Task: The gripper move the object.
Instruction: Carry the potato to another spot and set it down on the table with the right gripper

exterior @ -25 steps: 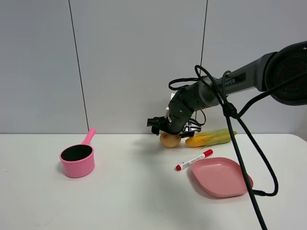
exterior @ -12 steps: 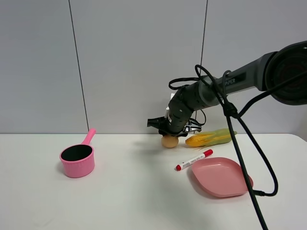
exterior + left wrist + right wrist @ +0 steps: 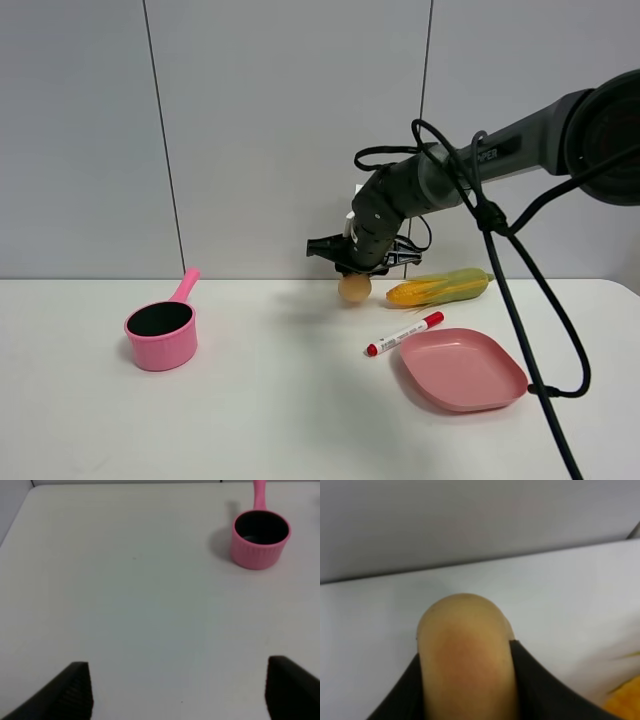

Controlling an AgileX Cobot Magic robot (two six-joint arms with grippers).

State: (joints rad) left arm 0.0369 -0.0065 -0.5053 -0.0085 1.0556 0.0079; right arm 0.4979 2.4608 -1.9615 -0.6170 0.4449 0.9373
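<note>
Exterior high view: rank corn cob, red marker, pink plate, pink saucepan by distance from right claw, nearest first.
From the right claw, gripping the fruit:
1. Corn cob, just to its right.
2. Red marker, in front, slightly right.
3. Pink plate, front right.
4. Pink saucepan, far left.

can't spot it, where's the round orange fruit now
Exterior high view, right of centre: the fruit sits in the right hand, just left of the corn cob.

A pink saucepan [image 3: 260, 540] stands upright on the white tabletop [image 3: 125, 580], upper right of the frame. The left pincer [image 3: 180, 692] shows black fingers [image 3: 75, 695] in the lower corners, spread wide.
</note>
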